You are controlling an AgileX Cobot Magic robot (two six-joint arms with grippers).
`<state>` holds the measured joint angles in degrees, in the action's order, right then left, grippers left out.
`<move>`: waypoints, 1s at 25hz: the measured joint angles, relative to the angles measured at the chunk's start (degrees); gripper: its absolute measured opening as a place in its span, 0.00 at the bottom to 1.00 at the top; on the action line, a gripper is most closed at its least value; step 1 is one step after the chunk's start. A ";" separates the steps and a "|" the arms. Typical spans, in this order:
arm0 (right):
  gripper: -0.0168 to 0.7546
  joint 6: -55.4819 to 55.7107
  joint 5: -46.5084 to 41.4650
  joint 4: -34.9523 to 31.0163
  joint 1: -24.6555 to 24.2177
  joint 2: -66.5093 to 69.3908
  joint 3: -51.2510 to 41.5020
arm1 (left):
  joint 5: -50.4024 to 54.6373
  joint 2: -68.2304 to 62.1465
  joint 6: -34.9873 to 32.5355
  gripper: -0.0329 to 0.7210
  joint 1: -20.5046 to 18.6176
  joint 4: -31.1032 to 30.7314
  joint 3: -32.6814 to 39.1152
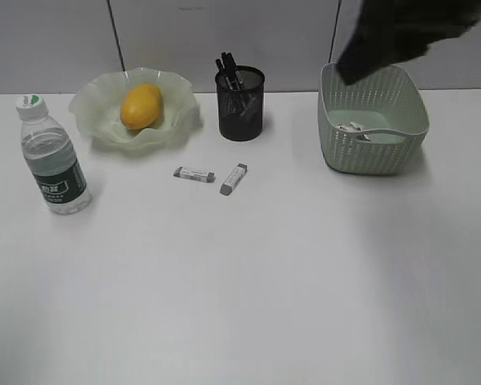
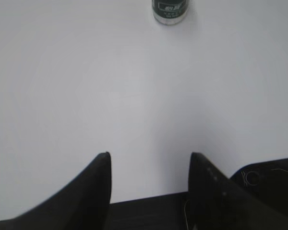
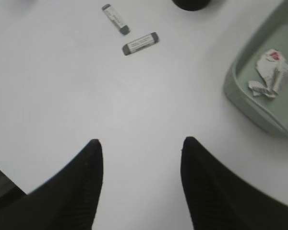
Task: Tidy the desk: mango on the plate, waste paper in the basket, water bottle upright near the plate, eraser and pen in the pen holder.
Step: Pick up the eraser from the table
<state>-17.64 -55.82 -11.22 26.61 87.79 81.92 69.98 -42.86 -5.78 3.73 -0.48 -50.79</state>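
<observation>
The mango (image 1: 141, 105) lies in the wavy green plate (image 1: 92, 112). To the plate's left the water bottle (image 1: 52, 160) stands upright. Dark pens (image 1: 231, 67) stick out of the black mesh pen holder (image 1: 240, 108). Two grey erasers (image 1: 194, 174) (image 1: 233, 178) lie on the desk (image 1: 264, 281) in front of the holder. The waste paper (image 3: 270, 73) sits in the basket (image 1: 373, 128). My right gripper (image 3: 140, 141) hangs open and empty over bare desk, left of the basket (image 3: 249, 105), with both erasers (image 3: 140, 43) (image 3: 116, 19) ahead. My left gripper (image 2: 150, 155) is open and empty, the bottle's base (image 2: 169, 12) far ahead.
My right arm (image 1: 393, 36) shows as a dark blur above the basket's back left corner. The pen holder's foot (image 3: 191, 4) is at the top edge of the right wrist view. A grey wall runs behind the desk.
</observation>
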 joint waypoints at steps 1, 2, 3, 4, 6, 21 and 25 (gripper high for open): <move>0.57 -0.59 -1.16 0.00 1.34 2.88 2.20 | 0.00 1.84 0.00 0.57 0.00 0.48 1.63; 0.57 -1.16 -1.90 0.00 2.21 5.17 4.31 | -0.06 3.37 0.00 0.57 0.00 0.48 3.66; 0.57 -2.02 -2.60 0.00 3.09 7.72 6.77 | -0.06 5.26 0.06 0.57 0.00 0.48 5.57; 0.57 -2.98 -3.35 0.00 3.73 10.07 9.44 | -0.06 7.25 0.06 0.57 0.00 1.23 7.36; 0.57 -5.65 -3.91 0.00 4.61 13.84 13.19 | 0.00 10.88 0.16 0.57 0.00 2.65 10.10; 0.49 -21.24 1.01 0.09 11.65 36.09 33.23 | -4.75 35.88 0.23 0.56 0.00 5.33 18.72; 0.49 -22.72 6.04 -0.29 11.98 40.21 34.34 | -7.54 41.68 0.23 0.56 0.00 5.47 19.96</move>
<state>-40.36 -49.78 -11.51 38.59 128.00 116.27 62.44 -1.18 -5.55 3.73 5.00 -30.83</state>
